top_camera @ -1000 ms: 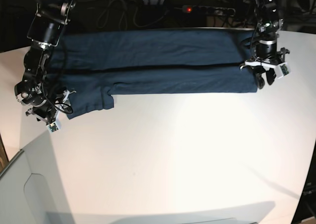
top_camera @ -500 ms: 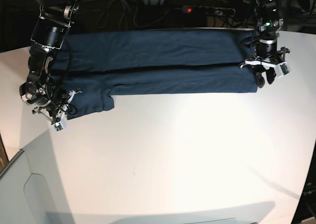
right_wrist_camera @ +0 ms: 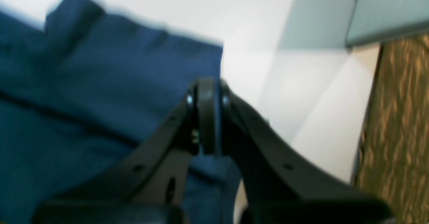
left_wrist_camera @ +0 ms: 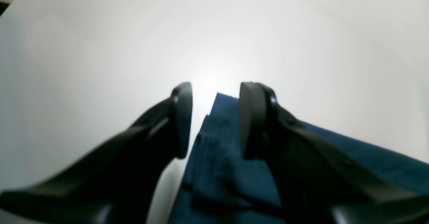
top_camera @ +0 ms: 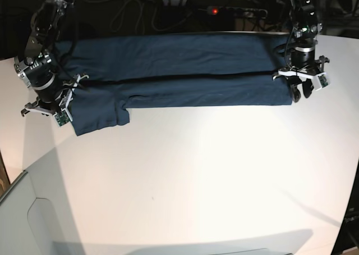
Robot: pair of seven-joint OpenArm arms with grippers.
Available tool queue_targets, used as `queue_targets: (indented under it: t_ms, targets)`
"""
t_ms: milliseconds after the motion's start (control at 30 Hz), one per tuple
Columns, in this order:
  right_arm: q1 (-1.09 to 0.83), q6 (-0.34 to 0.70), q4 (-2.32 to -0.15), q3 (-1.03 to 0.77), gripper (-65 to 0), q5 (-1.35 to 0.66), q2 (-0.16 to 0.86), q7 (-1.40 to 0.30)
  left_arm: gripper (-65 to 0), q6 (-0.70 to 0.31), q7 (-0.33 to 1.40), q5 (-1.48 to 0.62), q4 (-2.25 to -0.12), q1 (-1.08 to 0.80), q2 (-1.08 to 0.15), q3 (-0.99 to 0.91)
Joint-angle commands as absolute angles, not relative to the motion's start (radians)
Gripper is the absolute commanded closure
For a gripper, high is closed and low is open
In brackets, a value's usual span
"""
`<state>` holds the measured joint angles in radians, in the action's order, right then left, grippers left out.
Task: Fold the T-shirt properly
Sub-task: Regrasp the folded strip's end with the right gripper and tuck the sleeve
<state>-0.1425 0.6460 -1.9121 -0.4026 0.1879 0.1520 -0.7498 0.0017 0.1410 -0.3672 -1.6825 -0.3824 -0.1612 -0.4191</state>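
Right claw fully shut above shirt, gripping nothing. Left claw part open, straddling shirt corner, gripping nothing. Shirt spread flat between both claws. Expect soft, limp, light cloth; you pinch doubled edges, lift evenly.

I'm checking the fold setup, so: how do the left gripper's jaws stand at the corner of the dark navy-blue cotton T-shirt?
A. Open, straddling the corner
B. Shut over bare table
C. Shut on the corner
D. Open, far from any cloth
A: in the left wrist view the left gripper shows a clear gap between its jaws, with the corner of the dark navy-blue cotton T-shirt lying between them.
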Motion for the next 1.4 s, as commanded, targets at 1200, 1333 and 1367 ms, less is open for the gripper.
queue_targets:
  t_ms: [1200,1333,1367]
  targets:
    - [0.266,0.65,-1.176,-0.496,-27.7,0.183,0.151,-0.75,-22.6,0.001,0.116,-0.369,-1.682,-0.409,-0.171,-0.429]
    - [0.232,0.65,-1.205,-0.496,-1.0,0.182,0.15,-0.748,-22.6,0.001,0.116,-0.369,-1.682,-0.406,-0.171,-0.426]
    - [0.223,0.65,-1.234,-0.496,0.0,0.182,0.15,-0.748,-22.6,0.001,0.116,-0.369,-1.682,-0.406,-0.171,-0.426]
